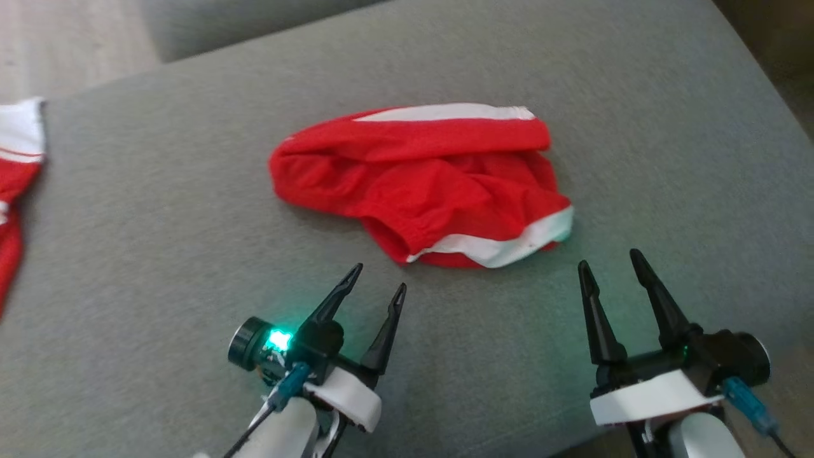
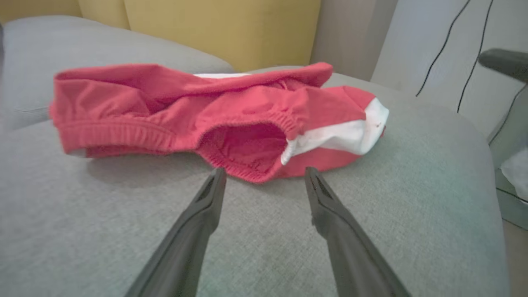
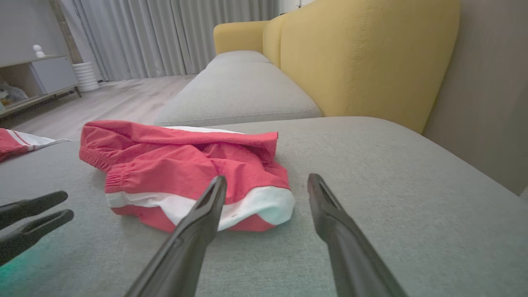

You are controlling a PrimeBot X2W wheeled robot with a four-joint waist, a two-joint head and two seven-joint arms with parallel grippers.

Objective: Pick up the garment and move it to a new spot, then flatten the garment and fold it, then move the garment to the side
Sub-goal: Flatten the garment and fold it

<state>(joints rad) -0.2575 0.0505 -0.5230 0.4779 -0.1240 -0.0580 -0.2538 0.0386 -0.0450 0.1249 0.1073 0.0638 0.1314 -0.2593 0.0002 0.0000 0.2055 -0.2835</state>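
Hovers over the grey seat cushion (image 1: 159, 267) with the left gripper (image 1: 378, 278) released: two dark fingers (image 2: 194, 222) spread wide, nothing between them, tips just short of cloth. Carries the right gripper (image 1: 610, 259) the same way, fingers (image 3: 334, 222) parted and empty.

Finds the garment (image 1: 420, 184), red shorts with white bands, crumpled in a low heap on that cushion, ahead of both pairs of fingertips and touched by neither.

Along the left fingers: lies just beyond the tips, with an elastic-edged leg opening (image 2: 247, 148) gaping straight ahead between them, a white band (image 2: 342, 134) ahead and to the right of the right-hand tip, and the longer red bulk stretching off past the left-hand tip.

Along the right fingers: sits ahead and to the left, with the white-banded corner (image 3: 264, 204) partly hidden behind the left-hand fingertip and bare grey cushion ahead of the right-hand one. Catches the left gripper's tips far off to the left, low over the cushion and apart from the cloth.

Places a second red-and-white piece of clothing (image 1: 16, 165) well off to the left of the left fingers, at the cushion's edge. Faces a yellow backrest (image 3: 363, 62) beyond the garment, ahead and right of the right fingers, with another grey cushion (image 3: 239, 90) farther ahead between them and pale curtains (image 3: 165, 37) far beyond to the left.
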